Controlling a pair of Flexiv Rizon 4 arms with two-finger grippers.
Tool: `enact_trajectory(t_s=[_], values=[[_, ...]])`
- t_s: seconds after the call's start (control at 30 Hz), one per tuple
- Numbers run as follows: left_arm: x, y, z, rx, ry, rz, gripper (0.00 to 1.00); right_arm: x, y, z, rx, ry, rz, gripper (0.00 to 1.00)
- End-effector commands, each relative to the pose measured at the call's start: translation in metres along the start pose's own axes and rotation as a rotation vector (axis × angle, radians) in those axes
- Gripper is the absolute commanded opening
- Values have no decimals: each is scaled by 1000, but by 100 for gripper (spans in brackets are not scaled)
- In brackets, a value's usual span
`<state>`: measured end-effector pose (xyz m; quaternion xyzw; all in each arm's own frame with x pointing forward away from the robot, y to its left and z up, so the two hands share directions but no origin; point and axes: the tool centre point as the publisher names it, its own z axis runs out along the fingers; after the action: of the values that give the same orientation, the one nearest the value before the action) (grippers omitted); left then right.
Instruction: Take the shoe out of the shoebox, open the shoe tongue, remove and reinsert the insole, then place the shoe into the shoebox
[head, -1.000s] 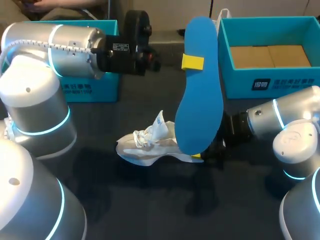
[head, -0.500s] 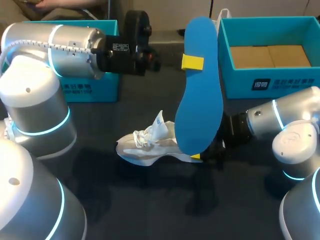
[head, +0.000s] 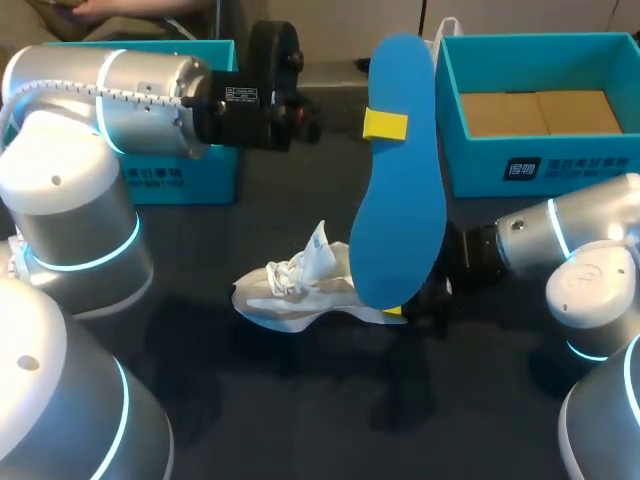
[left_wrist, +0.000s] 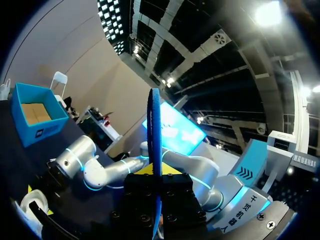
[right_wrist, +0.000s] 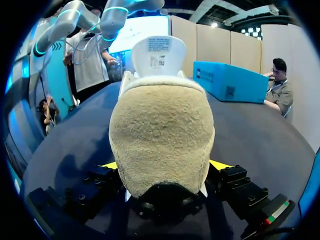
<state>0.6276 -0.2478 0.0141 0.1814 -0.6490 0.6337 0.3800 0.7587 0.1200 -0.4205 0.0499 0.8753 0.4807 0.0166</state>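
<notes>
The left claw (head: 385, 125) pinched the blue insole (head: 400, 210) up high, clear of the shoe (head: 290, 292). The right claw (right_wrist: 162, 165) squeezed the shoe's heel, likely to steady it for the insole going back in.

The shoe (head: 290, 290) lies on the bench (head: 300, 400), with the insole (head: 400, 200) upright at its right end. Behind the shoe sit the left box (head: 180, 180) and the right box (head: 540, 150), one to either side.

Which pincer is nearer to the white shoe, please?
Right. The right pincer grips the shoe at its heel; the left pincer holds the blue insole up, away from it.
</notes>
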Motion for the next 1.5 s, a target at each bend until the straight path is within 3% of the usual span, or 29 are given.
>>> enact_trajectory(t_s=[0.03,0.5,0.9,1.3,1.5], values=[[0,1,1,2,-1,1,0,5,2,-7,13,-13,6,100],[0,1,1,2,-1,1,0,-2,5,-36,104,-7,5,100],[0,1,1,2,-1,1,0,-3,12,-66,238,5,14,100],[0,1,1,2,-1,1,0,1,39,-87,426,-19,14,100],[0,1,1,2,-1,1,0,2,56,-88,563,-47,45,100]])
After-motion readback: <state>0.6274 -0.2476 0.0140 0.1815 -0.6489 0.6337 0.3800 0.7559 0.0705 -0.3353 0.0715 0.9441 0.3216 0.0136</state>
